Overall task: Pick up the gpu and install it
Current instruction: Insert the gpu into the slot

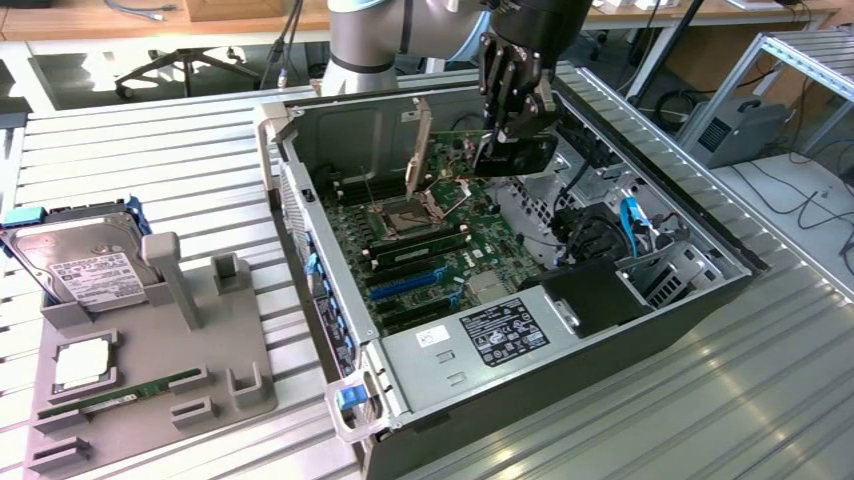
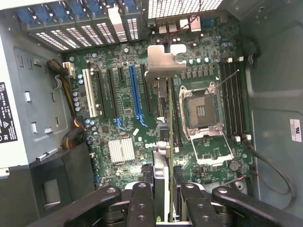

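Fixture tray [image 1: 140,395] sits at the exterior view's left on the slatted table [image 1: 160,150], with the hard drive [image 1: 80,265] propped at its back, a small square chip [image 1: 83,362] beside it and the green RAM stick [image 1: 120,395] lying flat near the front edge. None of that is my concern at this stage.

Moving rightward, the open computer case [image 1: 340,330] lies on its side, motherboard [image 1: 427,250] facing up, with the power supply [image 1: 501,335] at the near end. In the wrist view I can see the long blue expansion slot [image 2: 136,94] among several black ones, and the bare CPU socket [image 2: 199,111] with its retention frame swung open.

My gripper [image 1: 514,125] hangs above the motherboard inside the case mouth, and my fingers [image 2: 142,203] are clamped on the gpu [image 2: 165,142], which I hold edge-down so it reads as a thin line running away from me, its silver bracket [image 2: 163,59] at the far end toward the rear vents.

I judge the pick-up done and the installing in hand: the card is over the board but not seated. It appears to hover between the blue slot and the CPU socket, though I cannot tell over which slot. Seating calls for matching the card's edge to one slot, bracket to the rear opening, then a straight, even press.
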You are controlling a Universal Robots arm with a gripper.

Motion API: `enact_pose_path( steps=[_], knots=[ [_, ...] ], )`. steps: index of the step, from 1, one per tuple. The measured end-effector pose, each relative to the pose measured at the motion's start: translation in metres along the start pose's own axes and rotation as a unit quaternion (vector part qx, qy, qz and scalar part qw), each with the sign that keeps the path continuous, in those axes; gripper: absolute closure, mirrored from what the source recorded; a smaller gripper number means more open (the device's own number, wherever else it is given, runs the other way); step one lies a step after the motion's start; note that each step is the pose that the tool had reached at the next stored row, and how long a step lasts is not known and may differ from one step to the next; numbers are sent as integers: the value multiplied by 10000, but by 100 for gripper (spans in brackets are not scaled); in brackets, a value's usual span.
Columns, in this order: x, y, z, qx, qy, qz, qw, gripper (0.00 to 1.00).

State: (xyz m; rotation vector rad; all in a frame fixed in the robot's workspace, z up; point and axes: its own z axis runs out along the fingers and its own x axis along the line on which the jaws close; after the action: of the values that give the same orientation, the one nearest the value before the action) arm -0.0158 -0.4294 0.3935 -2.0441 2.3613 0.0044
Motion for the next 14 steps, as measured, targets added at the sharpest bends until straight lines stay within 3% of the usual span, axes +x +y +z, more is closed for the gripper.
enact_pose_path(
  steps=[14],
  knots=[
    [0, 0, 1, -1, 2, -141, 9999, 73]
  ],
)
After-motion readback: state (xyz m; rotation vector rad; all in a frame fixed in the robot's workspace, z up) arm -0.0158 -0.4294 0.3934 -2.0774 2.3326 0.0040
